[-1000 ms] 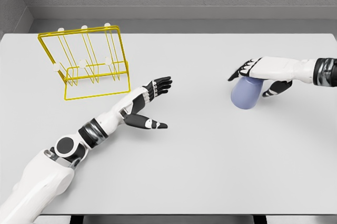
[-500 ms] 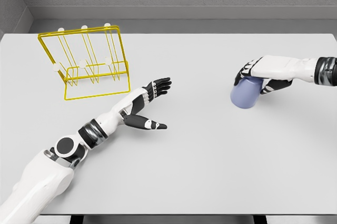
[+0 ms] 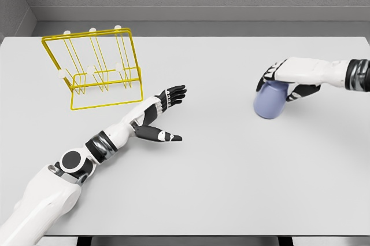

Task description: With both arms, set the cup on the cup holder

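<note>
Our right hand [image 3: 287, 79] had closed around the blue cup [image 3: 270, 101] at the table's right, lifting it slightly, well apart from the far-left yellow cup holder [image 3: 95, 66], while our left hand [image 3: 162, 116] waited with fingers spread.

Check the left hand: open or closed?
Open. The left hand hovers over the table with fingers extended and thumb splayed, holding nothing.
</note>
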Motion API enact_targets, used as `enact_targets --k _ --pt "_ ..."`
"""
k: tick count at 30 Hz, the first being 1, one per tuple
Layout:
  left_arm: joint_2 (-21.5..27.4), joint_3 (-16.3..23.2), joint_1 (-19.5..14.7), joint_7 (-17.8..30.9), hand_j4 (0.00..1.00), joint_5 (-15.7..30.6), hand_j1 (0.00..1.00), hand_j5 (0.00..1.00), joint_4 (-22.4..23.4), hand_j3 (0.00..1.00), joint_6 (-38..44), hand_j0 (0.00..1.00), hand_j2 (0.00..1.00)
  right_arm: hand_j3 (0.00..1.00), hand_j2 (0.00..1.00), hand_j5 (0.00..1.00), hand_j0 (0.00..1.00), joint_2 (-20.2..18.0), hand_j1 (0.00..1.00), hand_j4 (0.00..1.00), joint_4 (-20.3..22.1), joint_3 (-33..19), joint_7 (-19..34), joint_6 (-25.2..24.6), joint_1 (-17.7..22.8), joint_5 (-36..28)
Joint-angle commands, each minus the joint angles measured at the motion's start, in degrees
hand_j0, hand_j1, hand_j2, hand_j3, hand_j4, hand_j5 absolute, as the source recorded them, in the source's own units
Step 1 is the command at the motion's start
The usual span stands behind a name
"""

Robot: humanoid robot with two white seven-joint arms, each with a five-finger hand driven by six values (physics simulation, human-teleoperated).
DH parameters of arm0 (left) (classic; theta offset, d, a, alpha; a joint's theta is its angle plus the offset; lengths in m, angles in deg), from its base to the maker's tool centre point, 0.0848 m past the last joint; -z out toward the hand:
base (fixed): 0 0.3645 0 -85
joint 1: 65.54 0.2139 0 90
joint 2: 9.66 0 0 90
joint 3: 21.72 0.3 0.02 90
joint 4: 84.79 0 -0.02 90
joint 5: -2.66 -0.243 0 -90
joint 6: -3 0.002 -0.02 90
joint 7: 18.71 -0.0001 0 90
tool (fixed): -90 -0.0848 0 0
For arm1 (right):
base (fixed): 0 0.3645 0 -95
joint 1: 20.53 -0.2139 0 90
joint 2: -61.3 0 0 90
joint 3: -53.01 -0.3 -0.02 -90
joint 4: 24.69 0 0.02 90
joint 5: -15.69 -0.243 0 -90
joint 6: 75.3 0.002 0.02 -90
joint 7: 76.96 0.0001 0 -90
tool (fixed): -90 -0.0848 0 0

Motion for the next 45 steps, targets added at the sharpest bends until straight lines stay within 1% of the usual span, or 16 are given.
enact_targets --k 1,4,15,18,27,32,36,45 --pt "0.01 -0.01 0.0 0.05 1.0 0.31 1.0 1.0 -0.03 1.0 0.0 1.0 1.0 0.67 0.67 0.67 0.67 0.02 0.67 0.67 0.32 -0.1 -0.11 -0.1 0.0 -0.41" --pt "0.01 -0.01 0.0 0.05 1.0 0.22 1.0 1.0 -0.03 1.0 0.0 1.0 1.0 0.65 0.65 0.65 0.65 0.02 0.65 0.65 0.84 -0.1 -0.11 -0.1 0.0 -0.41" --pt "0.01 -0.27 0.0 -0.03 1.0 0.31 1.0 1.0 0.06 1.0 0.0 1.0 1.0 0.64 0.64 0.64 0.64 0.19 0.64 0.64 2.25 -0.19 -0.2 -0.1 -0.88 -0.49" --pt "0.09 -0.27 -0.53 -0.03 1.0 0.22 1.0 1.0 0.15 1.0 0.0 1.0 1.0 0.64 0.64 0.64 0.64 0.46 0.64 0.64 2.6 -0.19 -0.29 -0.1 -1.23 -0.49" --pt "0.09 -0.27 -0.62 -0.03 1.0 0.22 1.0 1.0 0.23 1.0 0.0 1.0 1.0 0.64 0.64 0.64 0.64 0.81 0.64 0.64 5.06 -0.28 -0.37 -0.1 -2.02 -0.67" --pt "-0.08 -0.27 -0.88 0.05 1.0 0.31 1.0 1.0 1.2 1.0 0.0 1.0 1.0 0.64 0.64 0.64 0.64 1.95 0.64 0.64 5.59 -0.28 -0.37 -0.1 -2.46 -0.67" --pt "-0.08 -0.27 -1.06 0.05 1.0 0.22 1.0 1.0 1.38 1.0 0.0 1.0 1.0 0.64 0.64 0.64 0.64 3.8 0.64 0.64 5.68 -0.28 -0.37 -0.1 -2.99 -0.67" --pt "-0.17 -0.27 -1.14 0.05 1.0 0.31 1.0 1.0 1.82 1.0 0.0 1.0 1.0 0.64 0.64 0.64 0.64 5.64 0.64 0.64 5.68 -0.28 -0.46 -0.1 -2.99 -0.76"
